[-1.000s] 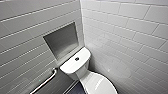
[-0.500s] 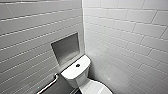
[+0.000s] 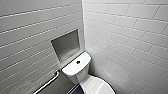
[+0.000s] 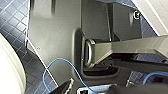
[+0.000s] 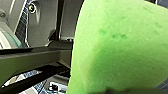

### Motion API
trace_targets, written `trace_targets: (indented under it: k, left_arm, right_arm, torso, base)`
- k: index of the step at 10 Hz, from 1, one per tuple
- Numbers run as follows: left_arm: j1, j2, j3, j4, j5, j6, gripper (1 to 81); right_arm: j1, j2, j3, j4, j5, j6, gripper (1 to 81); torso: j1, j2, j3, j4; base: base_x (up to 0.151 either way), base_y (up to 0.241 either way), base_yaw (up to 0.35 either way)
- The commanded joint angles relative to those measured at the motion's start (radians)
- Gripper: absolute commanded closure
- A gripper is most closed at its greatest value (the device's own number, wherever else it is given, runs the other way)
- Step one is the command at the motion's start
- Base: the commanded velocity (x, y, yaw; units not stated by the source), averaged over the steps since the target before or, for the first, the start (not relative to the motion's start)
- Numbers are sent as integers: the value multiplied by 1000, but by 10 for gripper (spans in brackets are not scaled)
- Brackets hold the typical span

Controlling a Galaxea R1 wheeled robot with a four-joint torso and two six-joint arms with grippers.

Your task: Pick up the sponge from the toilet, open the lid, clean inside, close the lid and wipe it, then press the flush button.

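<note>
The white toilet (image 3: 75, 72) stands in the corner of the tiled room, low in the head view. Its flush button (image 3: 78, 62) is a small dark round spot in the middle of the flat tank top. The lid (image 3: 98, 86) lies down over the bowl, cut off by the picture's lower edge. The bright green sponge (image 5: 120, 47) looms large right in front of the right wrist camera, and my right gripper is shut on it. My left gripper is open with nothing in it. Beside it the left wrist view shows a white rounded surface (image 4: 10, 72).
A square recessed niche (image 3: 66, 45) is set in the left wall above the tank. A metal grab bar (image 3: 48, 83) runs along that wall beside the toilet. The floor (image 4: 12, 15) is dark blue tile. Walls close in on both sides of the toilet.
The whole head picture has shifted slightly, so the camera has moved. The toilet and its lid stay as they were.
</note>
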Motion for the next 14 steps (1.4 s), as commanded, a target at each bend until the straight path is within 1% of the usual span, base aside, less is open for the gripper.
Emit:
trace_targets:
  k: [1, 2, 4, 7, 8, 9, 11, 14]
  left_arm:
    - [-19, -6, 3, -4, 53, 1, 10]
    - [-19, -4, 2, -5, 53, -1, 10]
    - [-19, -4, 1, -4, 53, 1, 10]
    - [-19, 25, -49, 1, 60, 4, 10]
    - [-19, 43, -81, 1, 62, 3, 10]
    - [-19, 57, -104, -2, 62, 2, 10]
    - [-19, 64, -115, -2, 60, 2, 10]
    - [-19, 64, -115, -4, 59, 1, 10]
  right_arm:
    - [15, 5, -12, 6, -68, -1, 811]
    - [15, 7, -12, 6, -68, -2, 811]
    - [15, 7, -10, 4, -68, -2, 811]
    - [15, 14, -16, 3, -68, -2, 811]
    - [15, 16, -16, 3, -68, -2, 811]
    - [15, 20, -16, 6, -68, -2, 811]
    - [9, 27, -30, 6, -69, -2, 811]
    - [4, 43, -59, 6, -69, -2, 811]
  torso:
    - [1, -1, 37, 0]
    - [-4, 7, 77, 0]
    - [-12, 22, 141, 0]
    - [-14, 23, 247, 0]
    - [-15, 23, 185, 0]
    - [-16, 22, 207, 0]
    - [-16, 22, 221, 0]
    - [-17, 22, 220, 0]
  base:
    - [0, 0, 0]
    - [0, 0, 0]
    - [0, 0, 0]
    - [0, 0, 0]
    - [0, 0, 0]
    - [0, 0, 0]
    - [0, 0, 0]
    - [0, 0, 0]
